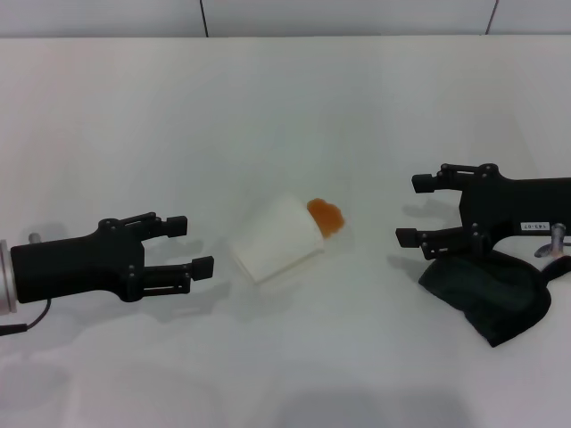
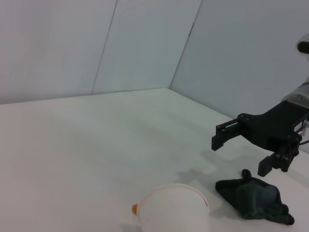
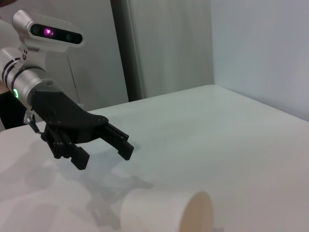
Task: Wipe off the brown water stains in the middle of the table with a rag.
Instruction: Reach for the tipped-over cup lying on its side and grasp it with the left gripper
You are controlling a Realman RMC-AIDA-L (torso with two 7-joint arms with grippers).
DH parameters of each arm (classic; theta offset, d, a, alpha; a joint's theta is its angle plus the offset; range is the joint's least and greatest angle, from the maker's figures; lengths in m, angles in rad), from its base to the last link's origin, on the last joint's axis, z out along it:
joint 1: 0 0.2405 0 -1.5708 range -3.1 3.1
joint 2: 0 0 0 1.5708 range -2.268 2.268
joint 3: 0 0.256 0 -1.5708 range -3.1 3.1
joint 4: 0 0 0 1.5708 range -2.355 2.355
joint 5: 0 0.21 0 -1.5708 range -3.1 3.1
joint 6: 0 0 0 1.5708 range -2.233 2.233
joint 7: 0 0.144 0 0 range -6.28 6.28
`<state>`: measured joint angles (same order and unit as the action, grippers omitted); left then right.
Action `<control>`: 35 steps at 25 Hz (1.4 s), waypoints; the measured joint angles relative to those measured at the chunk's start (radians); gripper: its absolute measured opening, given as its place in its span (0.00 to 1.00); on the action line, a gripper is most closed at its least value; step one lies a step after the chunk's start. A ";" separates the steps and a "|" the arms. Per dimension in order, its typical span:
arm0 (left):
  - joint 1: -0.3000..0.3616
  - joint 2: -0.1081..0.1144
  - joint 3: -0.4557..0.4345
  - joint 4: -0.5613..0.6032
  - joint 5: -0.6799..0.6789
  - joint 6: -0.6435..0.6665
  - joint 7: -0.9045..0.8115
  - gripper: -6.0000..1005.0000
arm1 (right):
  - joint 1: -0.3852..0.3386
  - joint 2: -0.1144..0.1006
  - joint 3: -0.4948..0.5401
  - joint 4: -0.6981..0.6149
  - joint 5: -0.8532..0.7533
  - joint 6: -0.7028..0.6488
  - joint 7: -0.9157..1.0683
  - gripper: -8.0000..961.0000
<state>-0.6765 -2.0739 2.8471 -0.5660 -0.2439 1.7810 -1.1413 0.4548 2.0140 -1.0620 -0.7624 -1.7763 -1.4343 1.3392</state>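
The brown water stains (image 1: 326,216) form a small orange blotch in the middle of the white table (image 1: 268,107), touching the mouth of a white paper cup (image 1: 277,239) that lies on its side. The dark rag (image 1: 491,299) lies bunched on the table at the right. Just above its near-centre edge hovers my right gripper (image 1: 410,210), open and holding nothing. At the left my left gripper (image 1: 192,243) is open and empty, pointing at the cup. In the left wrist view the rag (image 2: 253,198) sits under the right gripper (image 2: 239,157), with the cup (image 2: 174,210) and a sliver of stain (image 2: 135,208) nearby.
The right wrist view shows the left gripper (image 3: 104,154) above the table, beyond the tipped cup (image 3: 164,210). Grey wall panels rise behind the table's far edge.
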 joint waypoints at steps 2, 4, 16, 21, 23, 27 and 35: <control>0.000 0.000 0.000 0.000 0.000 0.000 0.000 0.87 | 0.001 0.000 0.000 0.000 0.000 0.000 0.000 0.91; 0.000 0.000 0.000 0.000 0.000 0.000 0.000 0.87 | 0.001 0.000 -0.001 -0.001 0.000 0.000 0.000 0.91; 0.000 0.000 0.000 0.000 0.000 -0.001 0.000 0.87 | 0.001 0.000 -0.001 0.000 0.000 0.000 -0.001 0.91; 0.000 0.000 0.000 0.000 0.000 0.002 0.000 0.87 | 0.001 0.000 -0.001 0.000 0.000 0.000 -0.001 0.91; -0.003 0.000 0.000 -0.005 -0.001 0.007 -0.010 0.87 | 0.001 0.000 -0.001 0.000 0.000 0.000 0.000 0.91; -0.035 0.012 0.000 -0.059 -0.007 0.023 -0.126 0.87 | 0.001 0.000 -0.003 -0.001 0.000 -0.001 0.000 0.91; -0.205 0.058 0.002 -0.193 0.120 0.078 -0.271 0.87 | 0.002 0.000 -0.013 -0.004 0.000 -0.001 0.000 0.91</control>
<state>-0.8812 -2.0159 2.8486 -0.7587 -0.1239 1.8586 -1.4121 0.4569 2.0141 -1.0754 -0.7665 -1.7763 -1.4348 1.3392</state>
